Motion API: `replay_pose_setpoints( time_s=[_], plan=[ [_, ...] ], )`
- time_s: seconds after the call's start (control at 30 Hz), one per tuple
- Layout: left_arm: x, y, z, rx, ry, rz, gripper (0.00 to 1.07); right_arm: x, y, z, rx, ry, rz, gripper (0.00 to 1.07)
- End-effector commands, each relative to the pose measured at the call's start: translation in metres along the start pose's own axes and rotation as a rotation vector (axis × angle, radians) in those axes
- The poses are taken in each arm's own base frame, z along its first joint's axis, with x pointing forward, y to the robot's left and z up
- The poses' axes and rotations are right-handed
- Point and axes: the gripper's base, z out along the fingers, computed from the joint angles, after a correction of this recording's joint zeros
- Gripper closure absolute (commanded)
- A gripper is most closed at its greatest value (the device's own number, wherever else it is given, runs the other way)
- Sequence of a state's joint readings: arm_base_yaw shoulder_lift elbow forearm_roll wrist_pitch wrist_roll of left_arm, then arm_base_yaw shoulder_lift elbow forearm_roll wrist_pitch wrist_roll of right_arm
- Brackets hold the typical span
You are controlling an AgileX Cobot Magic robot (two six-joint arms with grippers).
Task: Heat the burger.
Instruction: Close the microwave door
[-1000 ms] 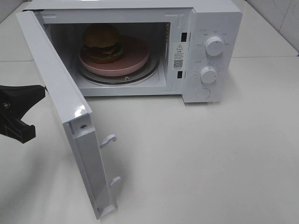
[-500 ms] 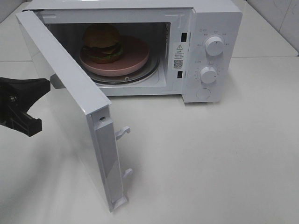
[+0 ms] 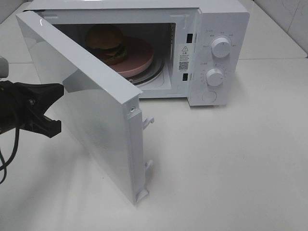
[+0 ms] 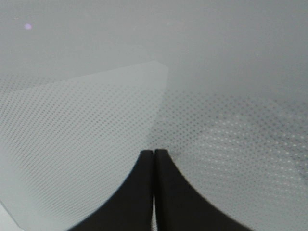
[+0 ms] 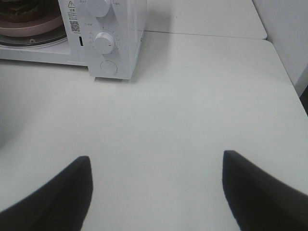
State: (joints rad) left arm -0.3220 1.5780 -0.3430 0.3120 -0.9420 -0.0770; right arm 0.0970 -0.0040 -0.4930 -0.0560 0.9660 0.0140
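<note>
- Seen from the high camera, the white microwave (image 3: 221, 19) stands at 12 o'clock on the pale table (image 3: 231, 159). Its door (image 3: 91, 115) is hinged at the 9 o'clock side and stands about half open across the cavity mouth.
- The burger (image 3: 105, 41) sits inside the oven on the pink dish (image 3: 139, 57), toward the dish's 9 o'clock side. The door's top edge hides its lower part, and the dish rests on the glass turntable (image 3: 156, 72).
- The left gripper (image 3: 61, 88) reaches in from 9 o'clock with its black tip at the door's outer face.
- Only the left wrist camera shows that gripper's (image 4: 154, 153) state: the two fingers are pressed flat together with nothing between them. The tips look to be up against the dotted screen of the door, which fills the whole view.
- The right gripper (image 5: 155, 156) appears only in its own wrist picture. Its jaws are spread wide and empty above bare table, well apart from the oven.
- That same wrist view catches the control panel's lower knob (image 5: 103, 42) and the round button (image 5: 109, 67) under it, plus a sliver of dish and burger, too cropped to read in detail.
- The high view alone shows both knobs whole, the upper knob (image 3: 221, 47) at 12 o'clock of the lower, and the two latch hooks (image 3: 148, 121) on the door's free edge.
</note>
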Motion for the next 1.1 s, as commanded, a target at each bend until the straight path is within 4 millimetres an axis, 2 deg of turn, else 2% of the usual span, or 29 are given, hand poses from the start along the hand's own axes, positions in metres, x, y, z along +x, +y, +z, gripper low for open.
replay_pose_setpoints(
  time_s=[0.03,0.6,0.87,1.1],
  plan=[
    [-0.005,-0.002,0.008,-0.028,-0.023,-0.016,1.07,0.002,0.000,-0.003,-0.001,-0.028,-0.001,0.33],
    [-0.015,-0.013,0.054,-0.010,-0.068,-0.046,1.07,0.002,0.000,-0.003,-0.001,-0.028,-0.001,0.33],
    [-0.017,-0.009,0.075,-0.117,-0.099,-0.147,1.07,0.002,0.000,-0.003,-0.001,-0.028,-0.001,0.33],
    [-0.020,-0.014,0.093,-0.144,-0.115,-0.113,1.07,0.002,0.000,-0.003,-0.001,-0.028,-0.001,0.33]
  ],
)
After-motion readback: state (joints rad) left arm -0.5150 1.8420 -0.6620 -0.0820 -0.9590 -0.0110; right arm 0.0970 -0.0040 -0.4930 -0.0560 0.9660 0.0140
